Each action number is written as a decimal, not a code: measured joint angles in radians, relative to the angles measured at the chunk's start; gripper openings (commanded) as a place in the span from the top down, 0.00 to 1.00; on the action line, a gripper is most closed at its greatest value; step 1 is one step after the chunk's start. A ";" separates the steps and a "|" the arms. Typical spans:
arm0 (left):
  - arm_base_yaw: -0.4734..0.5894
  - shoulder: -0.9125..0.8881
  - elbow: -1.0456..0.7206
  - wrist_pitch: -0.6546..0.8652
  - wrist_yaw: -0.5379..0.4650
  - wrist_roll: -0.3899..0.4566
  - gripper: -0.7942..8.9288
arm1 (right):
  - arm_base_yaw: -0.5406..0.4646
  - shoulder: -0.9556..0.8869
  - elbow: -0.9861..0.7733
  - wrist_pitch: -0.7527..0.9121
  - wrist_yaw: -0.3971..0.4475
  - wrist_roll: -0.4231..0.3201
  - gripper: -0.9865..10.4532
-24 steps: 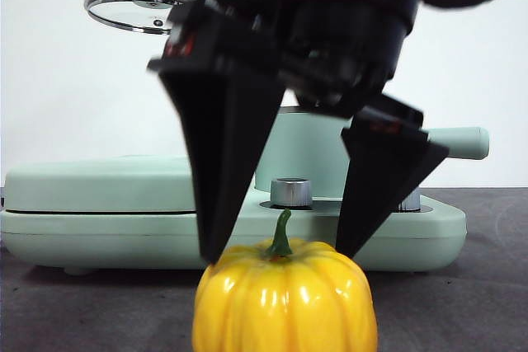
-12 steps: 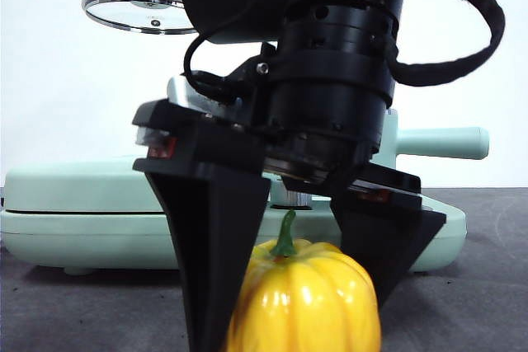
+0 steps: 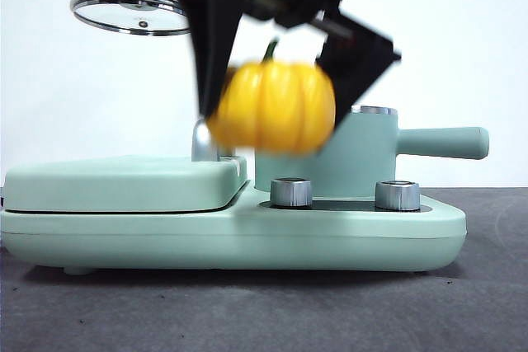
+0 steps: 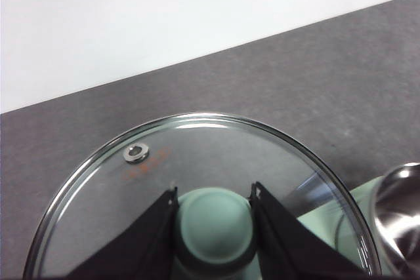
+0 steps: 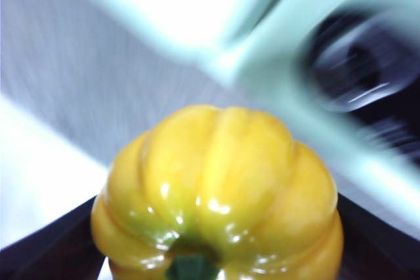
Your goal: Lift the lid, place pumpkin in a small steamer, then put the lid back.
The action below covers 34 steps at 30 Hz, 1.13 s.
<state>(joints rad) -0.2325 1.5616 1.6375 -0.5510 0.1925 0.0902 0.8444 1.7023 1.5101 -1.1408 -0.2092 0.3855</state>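
My right gripper [image 3: 272,109] is shut on the yellow-orange pumpkin [image 3: 272,107] and holds it in the air, in front of the mint-green small steamer [image 3: 363,154] and about level with its rim. The pumpkin fills the lower middle of the right wrist view [image 5: 216,195], the background blurred. My left gripper [image 4: 213,227] is shut on the mint-green knob of the glass lid [image 4: 197,155]. It holds the lid [image 3: 132,12] high at the upper left of the front view. The steamer's long handle [image 3: 441,142] points right.
The wide mint-green base [image 3: 231,232] with two chrome dials [image 3: 290,192] carries the steamer. A flat mint-green cover [image 3: 115,183] lies on its left half. Dark table surface [image 3: 247,311] lies in front.
My right gripper closed on the pumpkin at the table and has lifted it up to the level of the steamer's rim. The lid stays held high at the left.
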 measured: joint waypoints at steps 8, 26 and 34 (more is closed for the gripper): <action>0.005 0.000 0.000 0.000 -0.001 0.000 0.86 | -0.243 0.124 0.360 -0.153 0.029 -0.131 0.64; 0.005 0.000 0.000 -0.006 -0.001 0.000 0.86 | -0.348 0.454 0.599 -0.182 0.135 -0.253 0.64; 0.005 0.000 0.000 -0.006 -0.001 0.000 0.86 | -0.332 0.491 0.599 -0.191 0.139 -0.256 0.62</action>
<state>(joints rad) -0.2276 1.5616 1.6375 -0.5571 0.1917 0.0902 0.5121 2.1937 2.1086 -1.3315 -0.0700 0.1299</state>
